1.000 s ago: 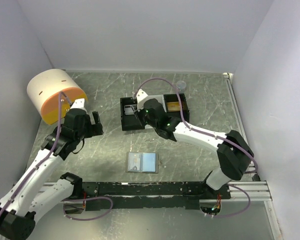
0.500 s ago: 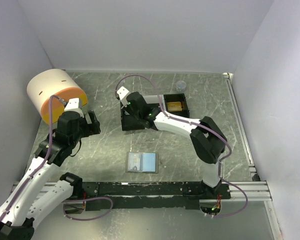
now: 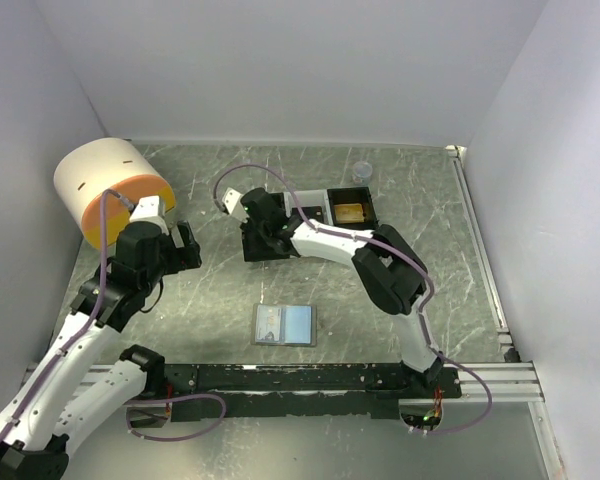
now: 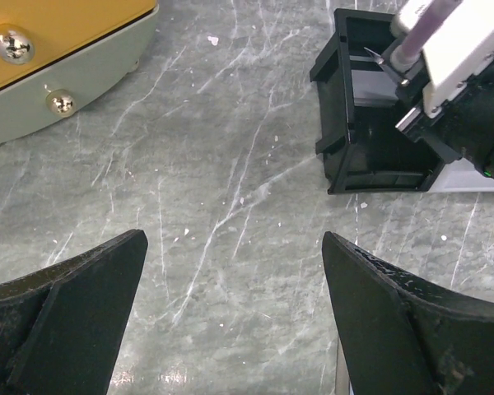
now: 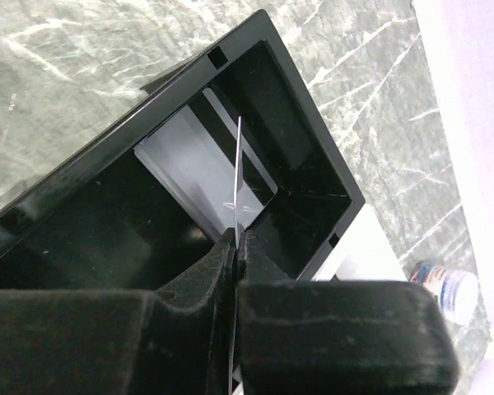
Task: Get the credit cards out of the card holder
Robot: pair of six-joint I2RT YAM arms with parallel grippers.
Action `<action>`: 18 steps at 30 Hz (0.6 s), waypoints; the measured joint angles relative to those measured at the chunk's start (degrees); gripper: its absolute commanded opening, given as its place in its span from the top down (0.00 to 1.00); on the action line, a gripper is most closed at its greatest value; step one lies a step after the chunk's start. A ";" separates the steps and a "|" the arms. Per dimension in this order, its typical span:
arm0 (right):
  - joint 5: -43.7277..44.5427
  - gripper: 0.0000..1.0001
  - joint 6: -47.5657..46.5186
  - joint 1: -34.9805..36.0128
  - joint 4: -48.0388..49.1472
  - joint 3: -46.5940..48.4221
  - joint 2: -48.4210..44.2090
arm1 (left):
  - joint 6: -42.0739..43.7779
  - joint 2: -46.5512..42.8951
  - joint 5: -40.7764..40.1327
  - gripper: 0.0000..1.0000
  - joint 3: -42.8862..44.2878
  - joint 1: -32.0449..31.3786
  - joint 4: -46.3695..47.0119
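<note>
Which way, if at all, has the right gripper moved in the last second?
Yes. The right gripper has come down over the left end of the black-and-white three-compartment tray.

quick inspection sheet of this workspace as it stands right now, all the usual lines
surface: grey marbled table, no spills seen
job's things: card holder lies open and flat near the arm bases; a thin card hangs edge-on over the left compartment of the tray
clutter: orange-and-cream drum far left; small jar behind the tray; yellow item in the tray's right compartment
grippers: left gripper open over bare table, holding nothing; right gripper shut on the card
cables: purple cables loop along both arms, above the items
surroundings: plain white walls on three sides; nothing else seen
</note>
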 measured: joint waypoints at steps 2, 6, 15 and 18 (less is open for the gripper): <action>0.42 1.00 -1.31 0.00 0.15 0.85 1.09 | 0.00 -0.28 -0.02 0.00 0.00 0.00 0.00; 1.25 0.97 -3.96 -0.02 1.42 1.40 2.97 | 0.00 -0.74 -0.02 0.00 0.00 0.02 0.00; 1.66 0.93 -8.35 -0.87 4.50 1.40 3.69 | 0.20 0.26 0.00 0.00 0.00 0.07 0.00; 1.57 0.91 -9.16 -0.98 4.72 1.53 4.39 | 0.20 0.20 0.00 0.00 0.00 0.07 0.02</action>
